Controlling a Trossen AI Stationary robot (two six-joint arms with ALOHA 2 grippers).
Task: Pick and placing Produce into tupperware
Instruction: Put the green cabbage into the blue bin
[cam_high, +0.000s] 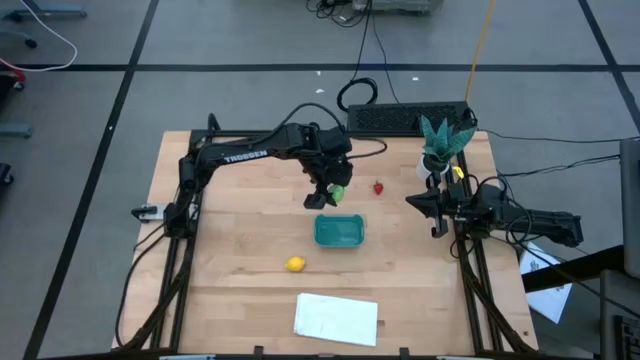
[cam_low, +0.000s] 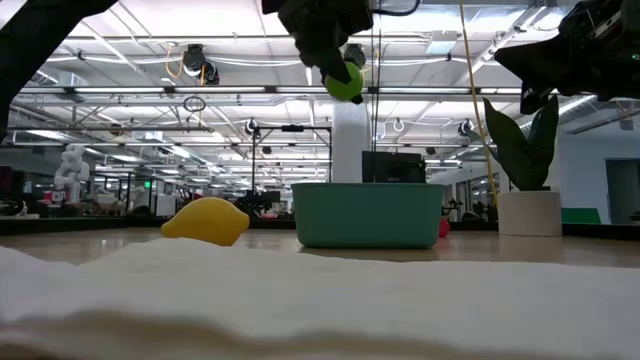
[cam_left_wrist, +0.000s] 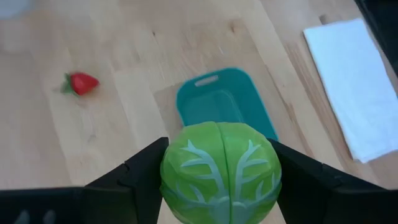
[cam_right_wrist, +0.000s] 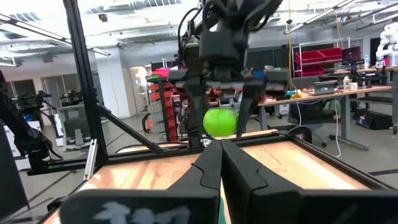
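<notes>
Jaws on my left gripper (cam_left_wrist: 219, 180) are clamped across the light-green ball (cam_left_wrist: 221, 171), one finger on each side of its widest part, held in the air above and just behind the teal tub (cam_high: 339, 231). Beside that tub, the right gripper (cam_high: 437, 208) waits near the table's right edge, fingers pressed together. Going down in size: the tub looks like rigid, light plastic. I judge the ball smooth, hard and apt to squirt out unless gripped across its middle. The lemon (cam_high: 295, 264) lies in front-left of the tub and the strawberry (cam_high: 378, 187) behind-right; both are tiny and best pinched across their middles.
</notes>
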